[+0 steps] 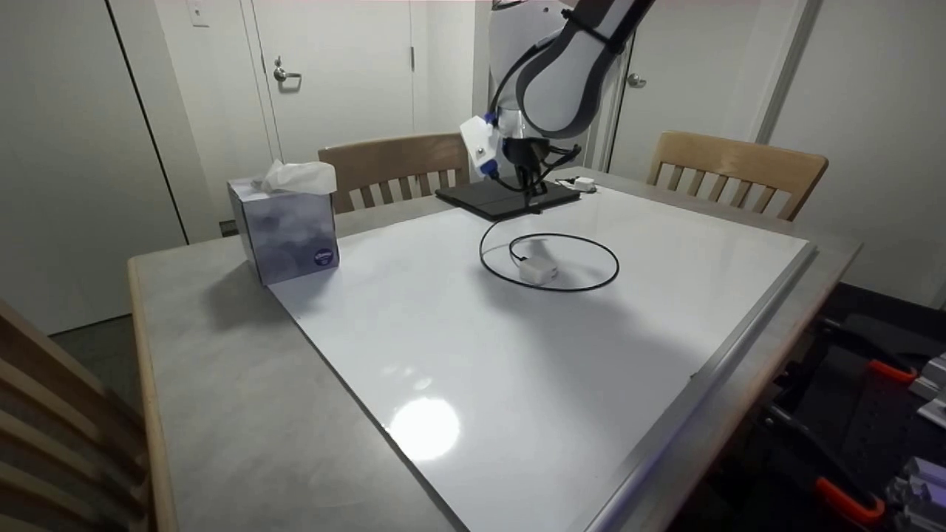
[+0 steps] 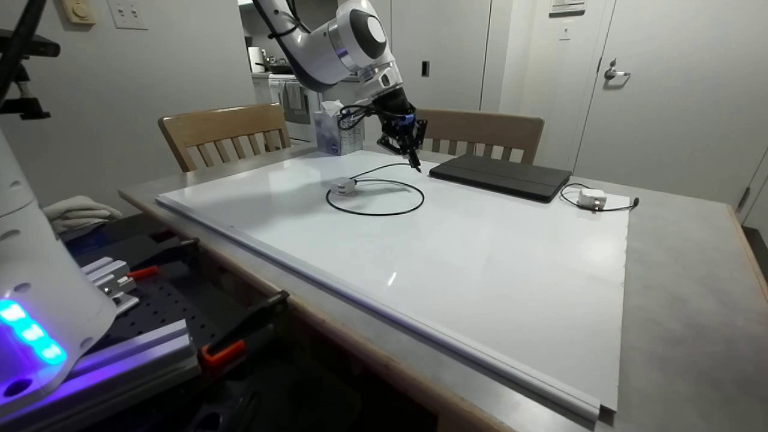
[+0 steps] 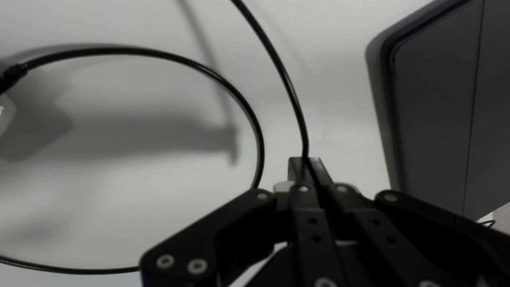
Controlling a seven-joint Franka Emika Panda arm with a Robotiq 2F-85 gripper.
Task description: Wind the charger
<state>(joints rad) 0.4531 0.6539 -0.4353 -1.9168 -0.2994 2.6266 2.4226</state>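
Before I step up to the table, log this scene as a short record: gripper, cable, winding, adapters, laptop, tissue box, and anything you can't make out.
Gripper: shut, pinching the black cable
Cable path: from the gripper into a loose loop over the whiteboard
Winding: not finished; only a single loop shows
White adapter: on the whiteboard, the cable's plug end at it
Laptop: dark, lying flat beside the gripper
Second adapter: white, beside the laptop
Tissue box: upright on the table
Unclear: nothing; the gripper is above the whiteboard, not touching it

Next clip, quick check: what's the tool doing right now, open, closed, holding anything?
Tool: closed, holding the black charger cable.
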